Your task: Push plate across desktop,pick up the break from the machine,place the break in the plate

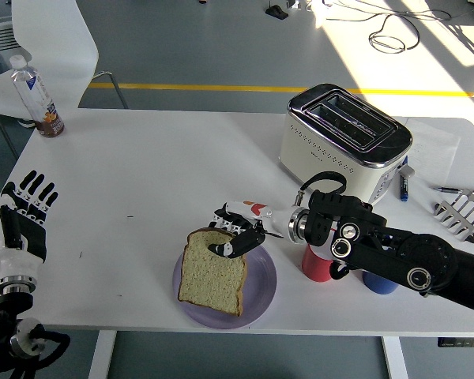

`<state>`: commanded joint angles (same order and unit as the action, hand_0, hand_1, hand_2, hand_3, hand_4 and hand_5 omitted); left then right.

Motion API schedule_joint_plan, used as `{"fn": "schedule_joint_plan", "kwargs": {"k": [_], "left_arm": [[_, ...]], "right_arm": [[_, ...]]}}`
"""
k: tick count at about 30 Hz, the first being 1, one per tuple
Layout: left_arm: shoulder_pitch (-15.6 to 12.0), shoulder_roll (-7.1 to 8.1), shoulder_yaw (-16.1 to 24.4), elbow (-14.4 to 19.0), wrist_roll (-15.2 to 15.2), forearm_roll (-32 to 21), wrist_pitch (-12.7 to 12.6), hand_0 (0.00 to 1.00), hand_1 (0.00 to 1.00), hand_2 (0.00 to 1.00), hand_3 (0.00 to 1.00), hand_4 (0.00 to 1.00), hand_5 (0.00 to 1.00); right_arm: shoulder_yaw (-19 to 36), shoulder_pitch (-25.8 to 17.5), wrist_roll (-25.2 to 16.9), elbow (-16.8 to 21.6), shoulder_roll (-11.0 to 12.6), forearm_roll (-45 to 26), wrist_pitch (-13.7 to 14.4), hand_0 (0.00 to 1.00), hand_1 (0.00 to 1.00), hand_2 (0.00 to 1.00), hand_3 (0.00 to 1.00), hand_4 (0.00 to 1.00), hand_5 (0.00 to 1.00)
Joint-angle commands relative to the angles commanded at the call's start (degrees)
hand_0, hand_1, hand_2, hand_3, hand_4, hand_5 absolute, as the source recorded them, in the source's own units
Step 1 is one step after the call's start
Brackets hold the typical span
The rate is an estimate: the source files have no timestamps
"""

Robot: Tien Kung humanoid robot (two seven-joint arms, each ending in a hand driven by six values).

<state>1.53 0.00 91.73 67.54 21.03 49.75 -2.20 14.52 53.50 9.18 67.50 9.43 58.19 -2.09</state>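
One head view looks forward and down from high on the robot's side. The desk (142, 174) fills the middle distance, with floor beyond.

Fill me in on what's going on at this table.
The robot's right hand grips a slice of white bread by its top crust, holding it over the round lilac plate near the table's front edge. The white two-slot toaster behind stands empty. The left hand rests open at the table's left edge.
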Motion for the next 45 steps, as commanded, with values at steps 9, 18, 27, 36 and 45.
{"fn": "schedule_joint_plan", "kwargs": {"k": [9, 18, 27, 36, 45], "left_arm": [[-0.17, 0.00, -0.40, 0.04, 0.47, -0.13, -0.21, 0.810, 0.797, 0.847, 0.764, 0.495, 0.998], [0.22, 0.00, 0.06, 0.16, 0.97, -0.36, -0.49, 0.809, 0.797, 0.847, 0.763, 0.494, 0.998], [0.44, 0.00, 0.25, 0.20, 1.04, -0.41, -0.50, 0.808, 0.795, 0.844, 0.763, 0.491, 0.998], [0.64, 0.00, 0.47, 0.26, 1.03, -0.40, -0.49, 0.807, 0.794, 0.844, 0.762, 0.488, 0.998], [0.71, 0.00, 0.66, 0.49, 0.90, -0.25, -0.49, 0.809, 0.798, 0.845, 0.760, 0.492, 0.998]], "right_arm": [[-1.07, -0.47, -2.96, -2.26, -0.47, 3.84, -0.86, 0.510, 0.573, 0.581, 0.572, 0.453, 0.170], [-1.63, -0.13, -4.28, -3.55, -1.04, 7.22, -0.02, 0.612, 0.655, 0.660, 0.699, 0.565, 0.202], [-1.32, 0.05, -5.85, -4.38, -1.28, 12.12, 2.62, 0.803, 0.807, 0.861, 0.891, 0.658, 0.192], [1.72, -0.40, -9.04, -3.28, -0.38, 13.55, 8.82, 0.836, 0.834, 0.882, 0.923, 0.683, 0.195], [11.86, -3.61, -14.70, 7.75, 3.46, 10.24, 8.25, 0.787, 0.782, 0.809, 0.814, 0.639, 0.245]]}}
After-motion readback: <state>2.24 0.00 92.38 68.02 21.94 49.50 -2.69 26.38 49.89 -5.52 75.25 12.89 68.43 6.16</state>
